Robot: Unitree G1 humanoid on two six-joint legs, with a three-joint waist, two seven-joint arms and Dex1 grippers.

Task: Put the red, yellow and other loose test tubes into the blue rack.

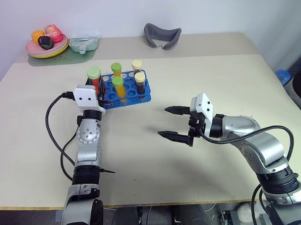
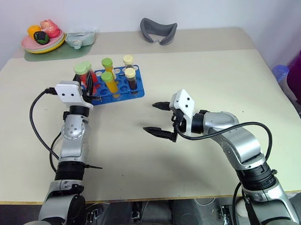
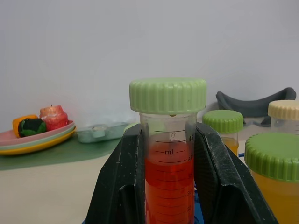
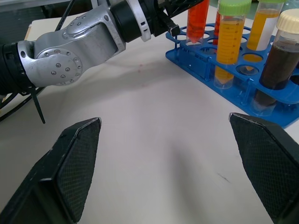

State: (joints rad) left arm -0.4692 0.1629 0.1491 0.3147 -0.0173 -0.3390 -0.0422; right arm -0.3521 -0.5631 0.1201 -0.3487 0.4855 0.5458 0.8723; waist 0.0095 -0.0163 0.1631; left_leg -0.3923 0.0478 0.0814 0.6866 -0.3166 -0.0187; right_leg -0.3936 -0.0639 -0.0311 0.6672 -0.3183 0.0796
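The blue rack (image 1: 130,96) stands on the table, left of centre. My left gripper (image 3: 168,133) is shut on a red test tube (image 1: 94,76) with a pale green cap, held upright over the rack's left end. The tube's tip (image 4: 193,39) sits right at a corner hole; whether it is inside I cannot tell. Two yellow-orange tubes (image 1: 119,88) with green caps and two dark tubes (image 1: 140,83) with cream caps stand in the rack. My right gripper (image 1: 162,122) hangs open and empty over the table, to the right of the rack, pointing left.
At the back left a plate (image 1: 36,50) holds toy food on a green mat, with a pale green dish (image 1: 83,44) beside it. A grey curved piece (image 1: 162,35) lies at the back centre. A blue object (image 1: 282,76) sits beyond the table's right edge.
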